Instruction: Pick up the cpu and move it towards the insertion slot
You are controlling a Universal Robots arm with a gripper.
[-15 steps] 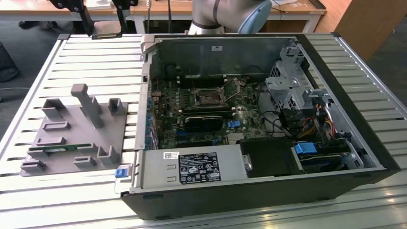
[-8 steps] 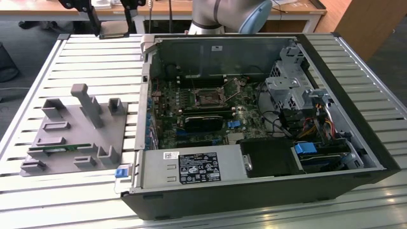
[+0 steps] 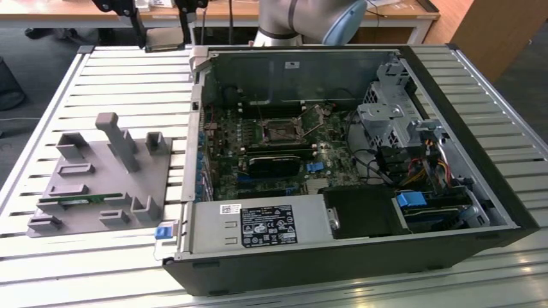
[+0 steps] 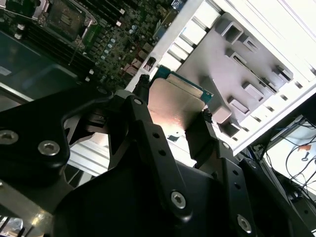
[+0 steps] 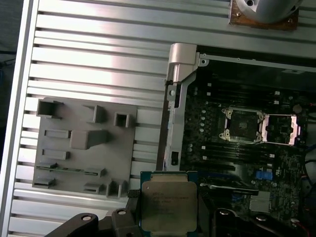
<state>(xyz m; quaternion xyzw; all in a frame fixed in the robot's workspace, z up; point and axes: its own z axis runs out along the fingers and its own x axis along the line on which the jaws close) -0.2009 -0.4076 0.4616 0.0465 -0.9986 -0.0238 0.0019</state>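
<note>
End effector (image 5: 170, 217) closed on the cpu (image 5: 169, 201): in the first wrist view the chip sits square between the two black fingers (image 5: 129, 210), silver top facing the camera, thin green rim showing along its far edge. In the second wrist view the cpu (image 4: 174, 108) shows the same silver top, pinched at both sides by the fingers (image 4: 143, 116), with green edge visible at its outer end.

Chip is held in the air, clear of the worktop (image 5: 98, 44) (slatted aluminium). In the first wrist view it hangs over the boundary between the worktop and the open computer case (image 5: 180, 98), just at the case's side wall.

The insertion slot (image 5: 243, 126) lies on the motherboard inside the case, dark square socket with silver frame, its retention plate (image 5: 281, 130) swung open beside it. The cpu is apart from the slot, not over it. In the exterior view the insertion slot (image 3: 281, 132) sits near the middle of the board.

Grey tray (image 5: 84, 143) rests on the worktop beside the case, a green memory stick (image 5: 59, 169) lying in one of its recesses. In the exterior view the grey tray (image 3: 102, 186) is at the exterior view's left of the case.
</note>
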